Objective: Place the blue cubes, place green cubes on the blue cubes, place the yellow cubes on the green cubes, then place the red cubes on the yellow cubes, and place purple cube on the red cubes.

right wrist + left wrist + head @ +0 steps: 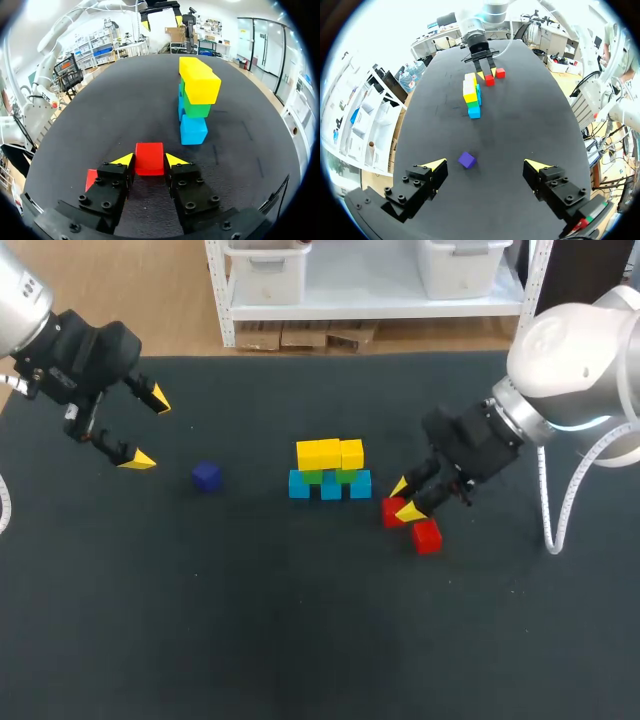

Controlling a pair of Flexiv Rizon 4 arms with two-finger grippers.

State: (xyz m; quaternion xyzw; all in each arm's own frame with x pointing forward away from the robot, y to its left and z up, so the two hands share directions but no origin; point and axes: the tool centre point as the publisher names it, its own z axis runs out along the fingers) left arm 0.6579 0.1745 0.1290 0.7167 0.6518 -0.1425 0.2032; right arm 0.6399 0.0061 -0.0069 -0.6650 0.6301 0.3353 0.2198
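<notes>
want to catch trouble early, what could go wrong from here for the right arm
The right claw grips the red cube only at its tips, so it might slip on the lift.
The second red cube lies close beside that claw and could get knocked.
The yellow cubes seem to overhang the green cubes; an off-centre placement may topple them.

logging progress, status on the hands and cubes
Left hand open. Right hand shut on red cube beside stack. Other red cube, purple cube loose. Nothing blocking.
</notes>
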